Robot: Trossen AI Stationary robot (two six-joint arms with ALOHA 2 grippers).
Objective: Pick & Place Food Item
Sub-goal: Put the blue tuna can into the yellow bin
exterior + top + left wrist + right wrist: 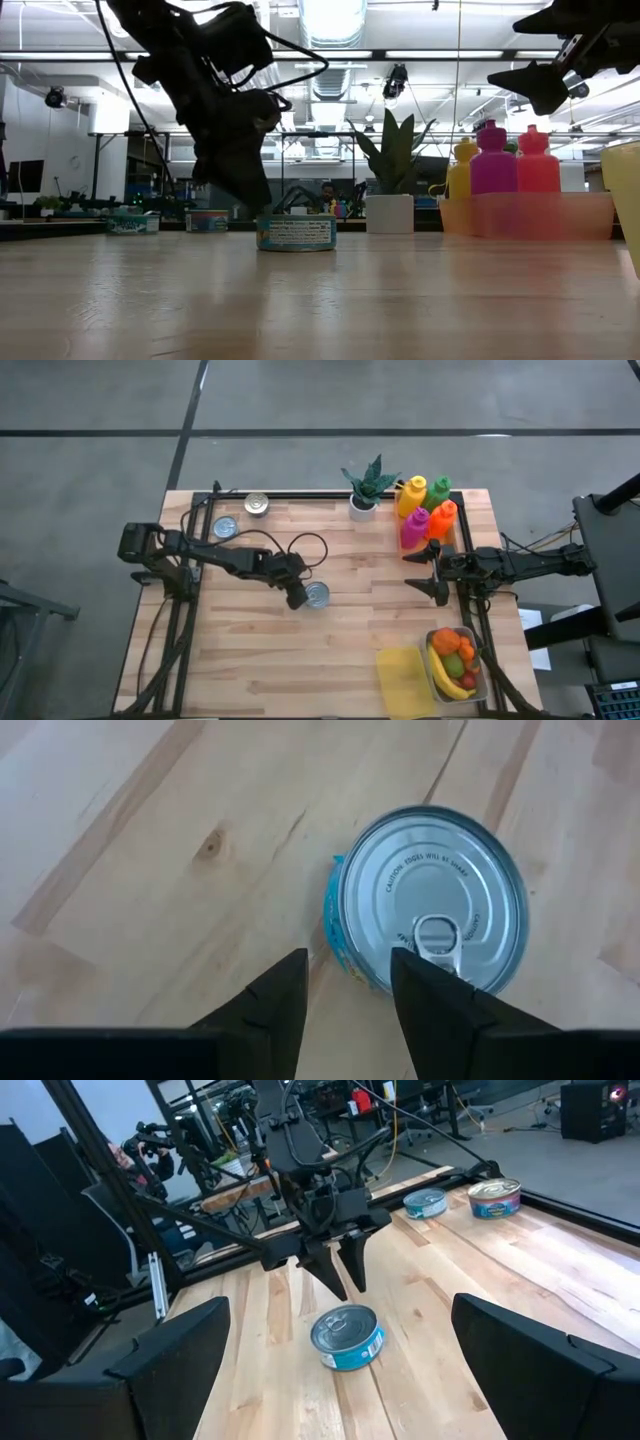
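A tin can (430,900) with a silver pull-tab lid and a blue label stands upright on its base on the wooden table (260,660), near the middle (317,595). My left gripper (345,960) slants down at the table just left of the can (347,1337). Its fingers stand close together with only a narrow gap and the can's near rim in it; one fingertip reaches over the lid. My right gripper (437,575) hangs open and level above the table's right side, well clear of the can.
Two more tins (257,505) (226,527) stand at the far left. A potted plant (366,488) and coloured bottles (427,510) stand at the far right. A container of fruit (455,663) and a yellow pad (403,678) lie at the near right.
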